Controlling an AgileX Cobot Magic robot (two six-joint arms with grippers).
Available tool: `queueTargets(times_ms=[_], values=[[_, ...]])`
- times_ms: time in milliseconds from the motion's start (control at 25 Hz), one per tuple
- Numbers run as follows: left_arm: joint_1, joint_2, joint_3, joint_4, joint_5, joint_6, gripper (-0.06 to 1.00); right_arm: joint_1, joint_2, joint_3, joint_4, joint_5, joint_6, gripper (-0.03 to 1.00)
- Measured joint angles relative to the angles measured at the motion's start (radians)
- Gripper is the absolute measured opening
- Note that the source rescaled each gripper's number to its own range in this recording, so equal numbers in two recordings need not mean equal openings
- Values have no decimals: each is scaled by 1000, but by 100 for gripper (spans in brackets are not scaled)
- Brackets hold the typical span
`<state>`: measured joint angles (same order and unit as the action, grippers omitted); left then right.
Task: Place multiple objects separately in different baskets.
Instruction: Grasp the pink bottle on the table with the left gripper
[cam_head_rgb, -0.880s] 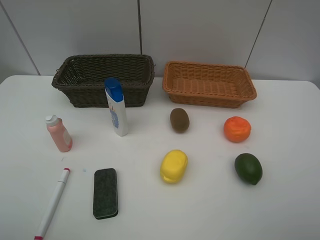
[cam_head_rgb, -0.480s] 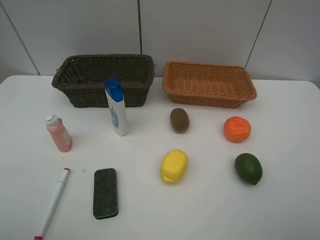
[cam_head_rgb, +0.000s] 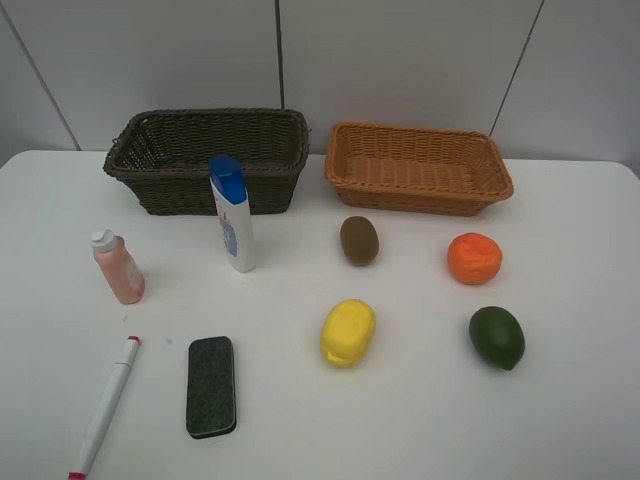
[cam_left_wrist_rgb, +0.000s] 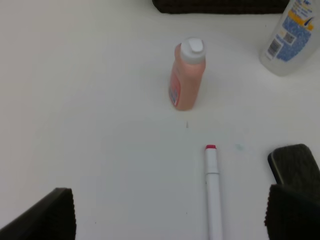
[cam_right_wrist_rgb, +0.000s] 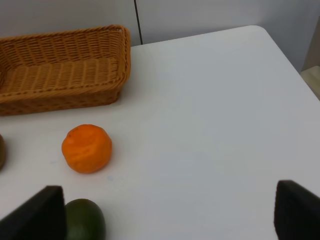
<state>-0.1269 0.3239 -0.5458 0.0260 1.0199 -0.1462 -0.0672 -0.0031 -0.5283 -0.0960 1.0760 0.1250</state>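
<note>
On the white table's left half stand a pink bottle (cam_head_rgb: 118, 267) and a blue-capped white bottle (cam_head_rgb: 233, 215), with a marker (cam_head_rgb: 105, 405) and a dark green eraser (cam_head_rgb: 211, 385) lying nearer the front. Kiwi (cam_head_rgb: 359, 240), orange (cam_head_rgb: 474, 258), lemon (cam_head_rgb: 348, 332) and avocado (cam_head_rgb: 497, 337) lie on the right half. The dark brown basket (cam_head_rgb: 200, 195) and orange-tan basket (cam_head_rgb: 420, 200) stand at the back, both with nothing in them. Neither arm shows in the high view. My left gripper (cam_left_wrist_rgb: 170, 220) is open short of the marker (cam_left_wrist_rgb: 213, 190). My right gripper (cam_right_wrist_rgb: 170, 215) is open, empty, near the avocado (cam_right_wrist_rgb: 84, 220).
The table (cam_head_rgb: 420, 420) ends at a grey panelled wall behind the baskets. Its right edge and rounded back corner (cam_right_wrist_rgb: 260, 30) show in the right wrist view, beyond the orange (cam_right_wrist_rgb: 86, 148).
</note>
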Motion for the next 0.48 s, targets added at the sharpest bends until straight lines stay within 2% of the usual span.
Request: queueTargets(times_ms=[280, 480], values=[[0, 513, -136, -5, -86, -54, 100, 0, 0, 0, 0, -2, 0, 96], [0, 874, -268, -72, -94, -72, 100, 0, 0, 0, 0, -2, 0, 96]])
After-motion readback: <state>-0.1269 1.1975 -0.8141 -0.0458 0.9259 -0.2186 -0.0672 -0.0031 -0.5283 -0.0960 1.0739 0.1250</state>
